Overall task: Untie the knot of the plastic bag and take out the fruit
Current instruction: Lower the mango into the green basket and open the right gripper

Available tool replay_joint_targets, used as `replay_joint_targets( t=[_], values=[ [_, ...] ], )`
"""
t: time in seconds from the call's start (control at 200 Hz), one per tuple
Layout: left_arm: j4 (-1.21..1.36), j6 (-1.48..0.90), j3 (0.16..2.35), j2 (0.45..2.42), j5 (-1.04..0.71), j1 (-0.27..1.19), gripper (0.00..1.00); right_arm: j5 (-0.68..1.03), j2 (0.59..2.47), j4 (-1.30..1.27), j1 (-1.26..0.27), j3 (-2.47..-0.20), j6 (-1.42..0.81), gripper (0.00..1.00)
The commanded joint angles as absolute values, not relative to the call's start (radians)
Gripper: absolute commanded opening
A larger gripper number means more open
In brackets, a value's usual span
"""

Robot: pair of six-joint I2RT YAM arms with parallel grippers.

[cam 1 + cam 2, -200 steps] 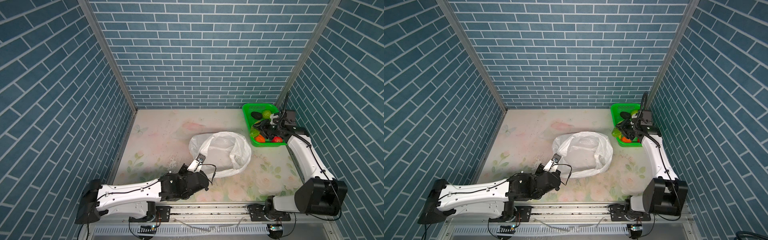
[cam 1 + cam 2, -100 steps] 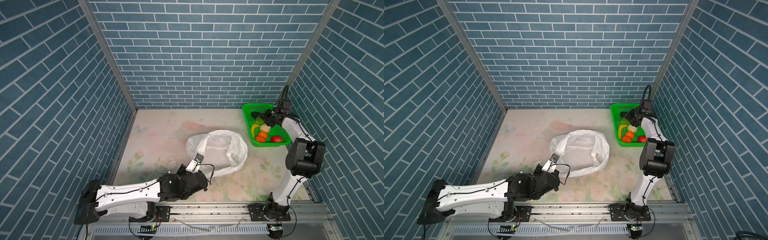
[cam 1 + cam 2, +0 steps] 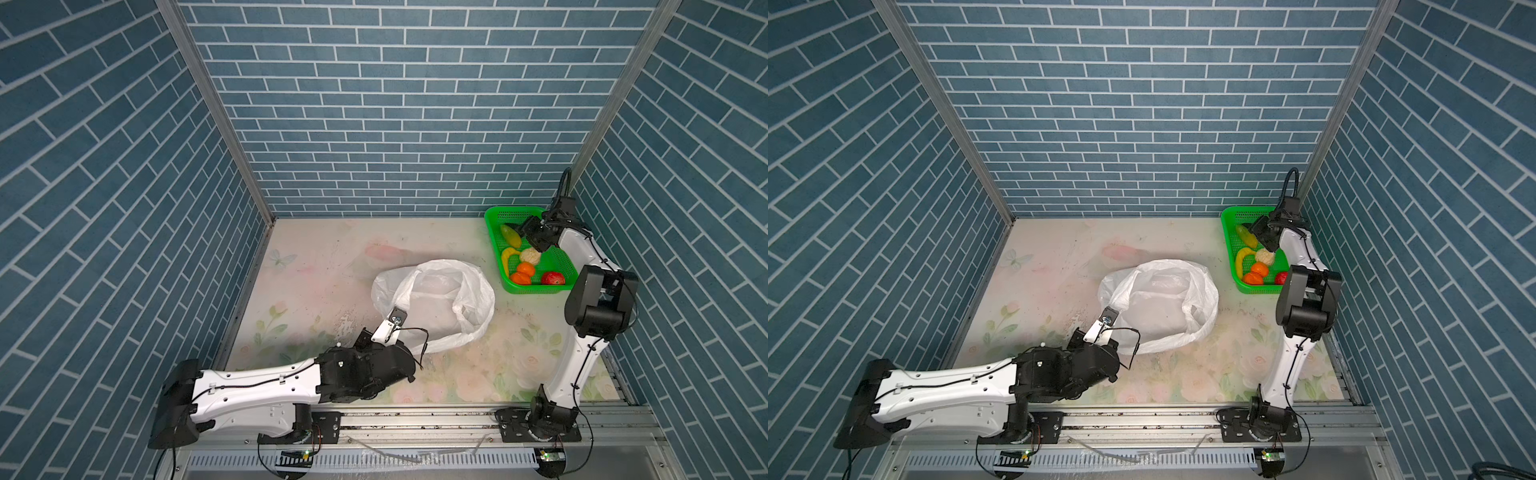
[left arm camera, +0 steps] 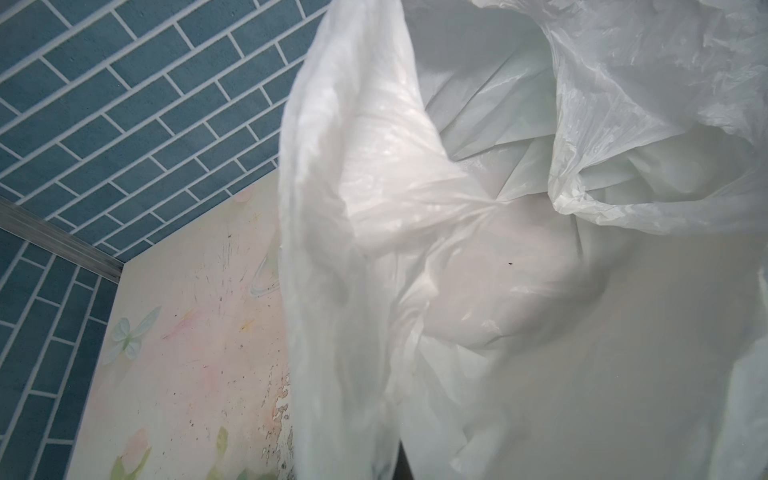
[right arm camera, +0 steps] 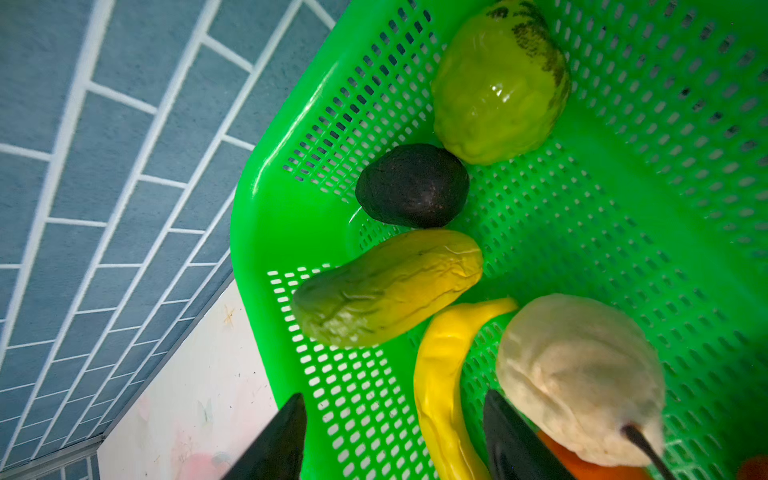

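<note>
**A:** Both top views first. Where is the plastic bag [image 3: 432,299]?

**B:** In the middle of the floral tabletop [image 3: 324,266], slumped low with its mouth gaping. No knot shows. The left gripper [image 3: 395,320] is clamped on the bag's near rim. The fruit [image 3: 525,266] lies well apart, in the green basket [image 3: 495,237] at the far right corner, and the right gripper [image 3: 536,241] hangs over it.

**A:** And the left wrist view?

**B:** Mostly film: thin, milky, translucent and creased, with one strip running down towards the jaws. I judge it nearly weightless, limp and slippery. Take it by a bunched fold or a handle loop, since a single layer could slide out or tear. Nothing coloured shows through it.

**A:** The right wrist view?

**B:** The fingers [image 5: 286,440] stand wide apart and hold nothing. Below them lie a green round piece [image 5: 498,83], a dark oval [image 5: 411,185], a yellow-green oblong [image 5: 386,286], a banana [image 5: 440,374] and a whitish knobbly piece [image 5: 577,374]. They look like glossy, light, firm toys. The round ones may roll, so I would grip them across the middle.
</note>
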State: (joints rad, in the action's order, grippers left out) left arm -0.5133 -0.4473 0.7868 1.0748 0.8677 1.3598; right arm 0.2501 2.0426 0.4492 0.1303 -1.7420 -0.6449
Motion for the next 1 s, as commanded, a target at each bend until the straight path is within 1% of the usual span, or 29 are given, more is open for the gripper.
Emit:
replay_joint_targets(
  t=[0.0, 0.17, 0.425, 0.72, 0.995],
  values=[
    [-0.515, -0.456, 0.793, 1.084, 0.879, 1.353, 0.0, 0.246, 1.964, 0.456, 0.13, -1.707, -0.609, 0.68],
    [-0.509, -0.464, 0.8, 1.094, 0.882, 1.341, 0.0, 0.277, 1.862, 0.438, 0.121, -1.597, -0.616, 0.68],
    [-0.453, -0.45, 0.792, 1.115, 0.867, 1.281, 0.0, 0.311, 1.642, 0.442, 0.073, -1.364, -0.601, 0.68],
    [-0.328, -0.364, 0.776, 1.129, 0.788, 1.131, 0.0, 0.313, 1.363, 0.556, 0.01, -1.156, -0.587, 0.68],
    [-0.164, -0.28, 0.782, 1.219, 0.689, 0.991, 0.0, 0.348, 1.135, 0.651, -0.037, -0.978, -0.649, 0.68]
  ],
)
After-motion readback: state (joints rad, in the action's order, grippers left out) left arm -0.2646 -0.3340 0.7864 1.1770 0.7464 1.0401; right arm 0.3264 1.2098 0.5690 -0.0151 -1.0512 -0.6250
